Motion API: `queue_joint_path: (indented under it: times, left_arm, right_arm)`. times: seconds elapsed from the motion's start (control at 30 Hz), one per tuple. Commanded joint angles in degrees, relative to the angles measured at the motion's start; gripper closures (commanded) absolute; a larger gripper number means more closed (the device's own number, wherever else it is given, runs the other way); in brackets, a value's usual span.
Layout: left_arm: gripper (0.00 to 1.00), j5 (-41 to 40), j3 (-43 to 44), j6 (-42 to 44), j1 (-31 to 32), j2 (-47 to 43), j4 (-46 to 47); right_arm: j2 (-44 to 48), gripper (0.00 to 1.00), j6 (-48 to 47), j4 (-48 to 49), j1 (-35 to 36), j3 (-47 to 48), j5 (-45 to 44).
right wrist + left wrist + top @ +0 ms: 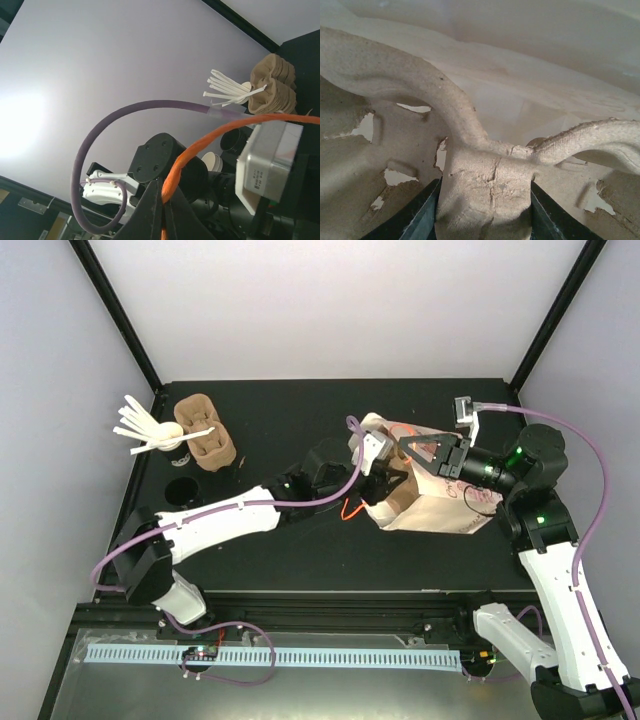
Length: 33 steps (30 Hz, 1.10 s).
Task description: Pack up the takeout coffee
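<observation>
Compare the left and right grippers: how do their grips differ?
The left gripper is clamped wide on a brown moulded-pulp carrier; the right gripper is shut tight, pinching an orange cord. The left gripper sits inside the pale paper bag; the right gripper is outside. Both hold something.
</observation>
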<state>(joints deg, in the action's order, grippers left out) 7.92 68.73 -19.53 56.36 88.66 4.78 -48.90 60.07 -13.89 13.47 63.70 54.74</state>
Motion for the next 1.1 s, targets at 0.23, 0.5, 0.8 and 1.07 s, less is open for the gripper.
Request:
queue_joint_path:
  times: [0.23,0.5,0.8,1.07]
  left_arm:
    - [0.61,4.54,0.26,-0.69,2.31,3.41,4.45]
    - [0.63,4.21,0.41,2.34,4.58,3.7,4.65]
    - [0.64,8.46,0.3,4.87,5.69,4.62,2.99]
    - [0.63,15.43,4.17,10.35,6.01,6.83,-6.42]
  right_arm:
    - [1.48,0.99,7.12,11.11,0.36,-1.42,-0.21]
    - [2.2,0.99,8.08,12.24,0.32,-0.78,-0.98]
    - [2.28,0.99,8.21,13.45,0.33,-1.6,-0.3]
    - [2.41,0.99,10.28,17.67,0.41,-4.08,1.2]
